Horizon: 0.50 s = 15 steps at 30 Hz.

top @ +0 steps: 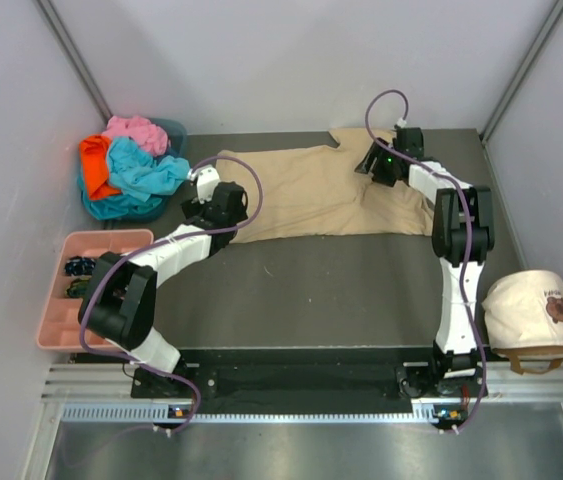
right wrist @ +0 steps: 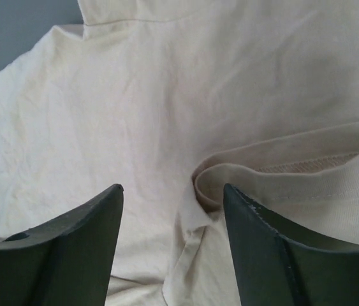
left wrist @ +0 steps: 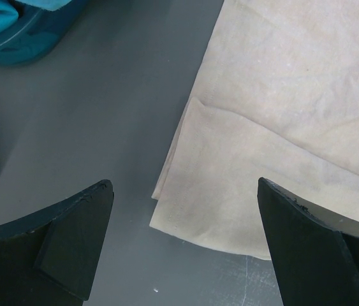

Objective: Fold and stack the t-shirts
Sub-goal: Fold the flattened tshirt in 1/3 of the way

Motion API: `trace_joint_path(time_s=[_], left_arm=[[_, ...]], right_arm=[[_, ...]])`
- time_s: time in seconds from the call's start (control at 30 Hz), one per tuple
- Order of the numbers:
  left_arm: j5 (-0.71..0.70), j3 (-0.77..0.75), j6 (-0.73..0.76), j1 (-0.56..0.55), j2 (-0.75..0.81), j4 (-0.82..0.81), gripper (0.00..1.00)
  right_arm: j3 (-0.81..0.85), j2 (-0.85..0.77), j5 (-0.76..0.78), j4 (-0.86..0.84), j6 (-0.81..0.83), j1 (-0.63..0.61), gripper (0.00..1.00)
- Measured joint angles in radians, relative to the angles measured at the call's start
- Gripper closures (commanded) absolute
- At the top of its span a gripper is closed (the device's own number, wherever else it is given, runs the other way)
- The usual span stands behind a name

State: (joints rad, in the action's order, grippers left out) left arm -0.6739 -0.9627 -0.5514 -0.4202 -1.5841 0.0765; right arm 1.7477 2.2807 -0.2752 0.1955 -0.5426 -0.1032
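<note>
While the tan t-shirt [top: 311, 195] lay spread flat across the upper middle of the top view, the turquoise t-shirt [top: 141, 172], orange t-shirt [top: 94, 162] and pink t-shirt [top: 136, 132] sat heaped in a teal basket [top: 174, 129] at the upper left. The left tool [left wrist: 185, 191] hung wide open over the tan shirt's layered left corner, gripping nothing. The right tool [right wrist: 173, 188] stood wide too, over a curled seamed edge at the shirt's right end. The dark desk [top: 311, 290] lay beneath, with a pink tray [top: 73, 243] at the left and a cream bag [top: 531, 310] at the lower right

Tan t-shirt [top: 321, 195], turquoise t-shirt [top: 146, 172], pink tray [top: 59, 322]
</note>
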Motion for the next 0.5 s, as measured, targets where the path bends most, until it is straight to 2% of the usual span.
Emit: trace_joint_path(time_s=[0.27,0.5], left_arm=[[0.002,0.000,0.000,0.000,0.000,0.005,0.01],[0.003,0.000,0.000,0.000,0.000,0.006,0.01]], right_arm=[[-0.103,-0.056,-0.026,-0.126,0.001,0.000,0.25],[-0.157,-0.156,-0.034,-0.190,0.016,0.000,0.24]])
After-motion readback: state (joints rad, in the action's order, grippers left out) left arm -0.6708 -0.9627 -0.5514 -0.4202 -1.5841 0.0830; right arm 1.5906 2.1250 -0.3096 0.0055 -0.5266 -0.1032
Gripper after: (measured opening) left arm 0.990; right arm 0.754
